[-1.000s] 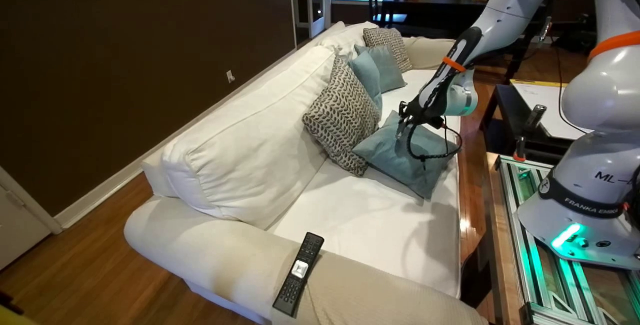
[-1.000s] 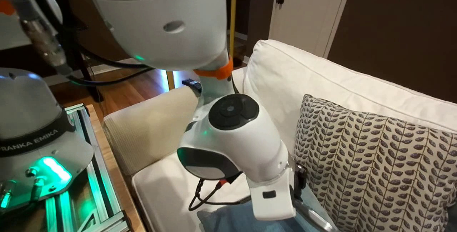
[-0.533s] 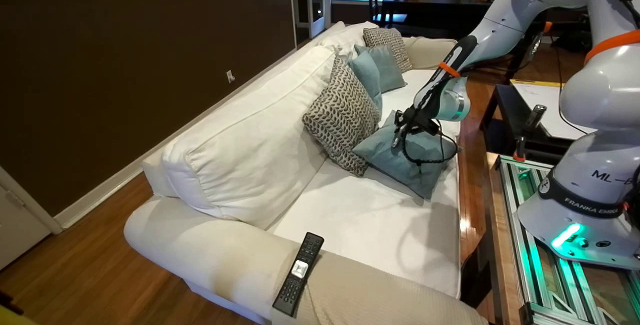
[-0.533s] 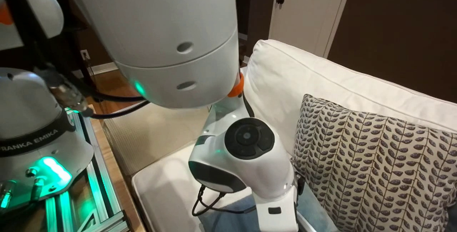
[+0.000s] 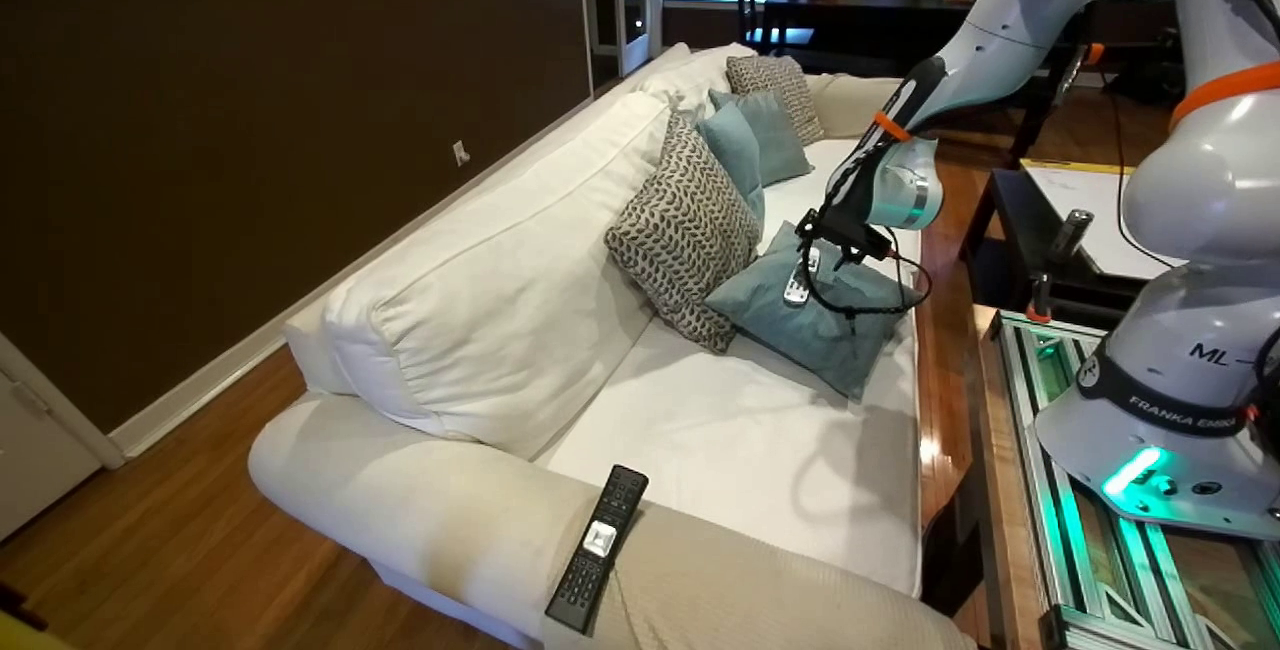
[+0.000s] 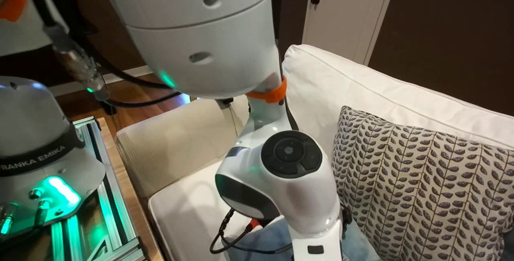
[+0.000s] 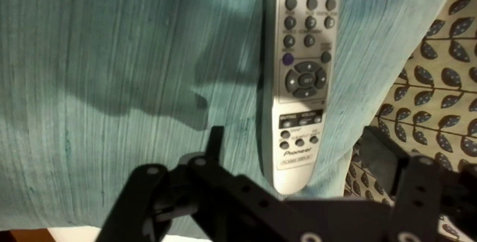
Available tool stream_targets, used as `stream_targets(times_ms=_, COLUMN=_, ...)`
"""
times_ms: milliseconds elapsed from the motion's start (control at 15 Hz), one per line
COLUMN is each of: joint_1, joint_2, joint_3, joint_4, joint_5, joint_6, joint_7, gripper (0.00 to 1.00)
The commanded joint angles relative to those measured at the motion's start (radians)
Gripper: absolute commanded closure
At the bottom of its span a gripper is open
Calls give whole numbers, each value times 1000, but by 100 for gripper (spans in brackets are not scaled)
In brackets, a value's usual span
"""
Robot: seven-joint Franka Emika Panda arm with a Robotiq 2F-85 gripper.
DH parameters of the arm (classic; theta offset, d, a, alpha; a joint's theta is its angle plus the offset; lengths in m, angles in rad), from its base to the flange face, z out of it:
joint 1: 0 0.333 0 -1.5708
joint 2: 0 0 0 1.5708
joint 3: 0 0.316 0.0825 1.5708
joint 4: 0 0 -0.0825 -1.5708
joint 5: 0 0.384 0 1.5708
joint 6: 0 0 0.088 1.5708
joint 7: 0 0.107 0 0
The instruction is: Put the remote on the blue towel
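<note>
Wrist view: claw [image 7: 299,149] has its fingers [image 7: 383,157] apart, one left and one right of the whitish-grey remote [image 7: 302,104], which lies buttons up on the blue towel [image 7: 111,152] with bare cloth showing between it and the left finger. In an exterior view that remote shows just below the claw on the near side, patterned pillow [image 5: 685,240] to its left; can't tell how high the claw hangs over it. Longer black remote [image 5: 597,547] lies well apart, on the near sofa arm [image 5: 740,580].
</note>
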Motion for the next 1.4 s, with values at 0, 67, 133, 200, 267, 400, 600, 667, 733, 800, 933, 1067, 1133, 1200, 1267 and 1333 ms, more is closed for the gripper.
stream_targets(times_ms=0, joint_1=104, joint_2=-121, joint_3=-64, joint_4=-54, joint_5=85, joint_6=-104, joint_7=-22, gripper=0)
stream_targets(times_ms=67, joint_1=142, joint_2=-154, joint_3=-89, joint_4=-62, joint_5=100, joint_6=-138, joint_7=-32, gripper=0)
stream_targets(times_ms=133, joint_1=159, joint_2=-183, joint_3=-94, joint_4=-69, joint_5=108, joint_6=-173, joint_7=-42, gripper=0)
stream_targets(times_ms=200, joint_1=211, joint_2=-223, joint_3=-132, joint_4=-79, joint_5=126, joint_6=-211, joint_7=-46, gripper=0)
stream_targets(times_ms=267, joint_1=232, joint_2=-261, joint_3=-143, joint_4=-89, joint_5=130, joint_6=-265, joint_7=-61, gripper=0)
stream_targets(times_ms=400, joint_1=340, joint_2=-347, joint_3=-240, joint_4=-106, joint_5=139, joint_6=-397, joint_7=-75, gripper=0)
stream_targets(times_ms=600, joint_1=530, joint_2=-437, joint_3=-436, joint_4=-122, joint_5=80, joint_6=-528, joint_7=-52, gripper=0)
stream_targets(times_ms=667, joint_1=598, joint_2=-458, joint_3=-509, joint_4=-126, joint_5=47, joint_6=-548, joint_7=-27, gripper=0)
stream_targets(times_ms=733, joint_1=667, joint_2=-476, joint_3=-582, joint_4=-134, joint_5=7, joint_6=-560, joint_7=-4, gripper=0)
stream_targets(times_ms=800, joint_1=729, joint_2=-485, joint_3=-648, joint_4=-135, joint_5=-33, joint_6=-568, joint_7=14, gripper=0)
stream_targets(times_ms=933, joint_1=840, joint_2=-497, joint_3=-765, joint_4=-141, joint_5=-116, joint_6=-576, joint_7=59, gripper=0)
stream_targets(times_ms=1067, joint_1=918, joint_2=-506, joint_3=-848, joint_4=-156, joint_5=-184, joint_6=-561, joint_7=101, gripper=0)
stream_targets(times_ms=1133, joint_1=952, joint_2=-510, joint_3=-883, joint_4=-162, joint_5=-214, joint_6=-561, joint_7=123, gripper=0)
stream_targets(times_ms=1200, joint_1=977, joint_2=-513, joint_3=-909, joint_4=-172, joint_5=-233, joint_6=-548, joint_7=136, gripper=0)
stream_targets(times_ms=1267, joint_1=999, joint_2=-517, joint_3=-931, joint_4=-180, joint_5=-244, joint_6=-539, joint_7=153, gripper=0)
stream_targets(times_ms=1333, joint_1=958, joint_2=-482, joint_3=-887, joint_4=-137, joint_5=-179, joint_6=-551, joint_7=93, gripper=0)
